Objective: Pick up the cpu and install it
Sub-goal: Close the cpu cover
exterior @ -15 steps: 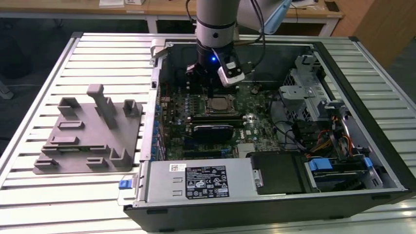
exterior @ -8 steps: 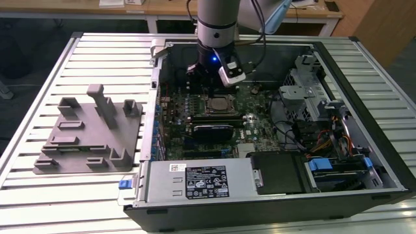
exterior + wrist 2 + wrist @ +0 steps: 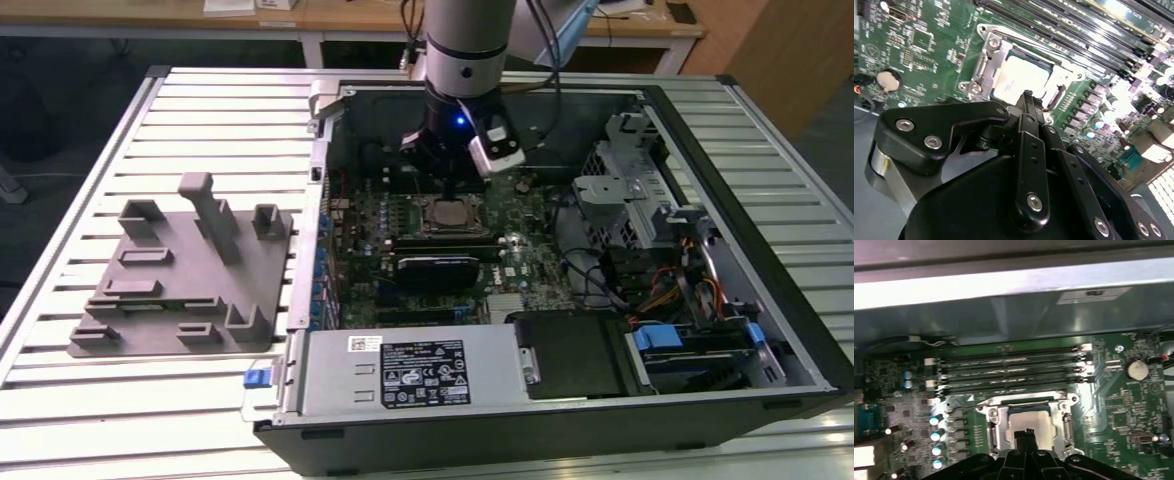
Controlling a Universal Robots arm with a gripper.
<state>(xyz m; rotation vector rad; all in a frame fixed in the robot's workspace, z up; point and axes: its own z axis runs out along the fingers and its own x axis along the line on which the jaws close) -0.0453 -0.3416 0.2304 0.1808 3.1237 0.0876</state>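
One cpu point(image 3: 1018, 77) lies socketed beneath the gripper point(image 3: 1027, 96).

The exterior view looks down from high, well back from the open computer case point(image 3: 534, 440) on the desk point(image 3: 200, 110), while both wrist views sit close above the motherboard point(image 3: 919, 40), sharing the socket point(image 3: 995, 416) just beyond the gripper point(image 3: 1026, 96).
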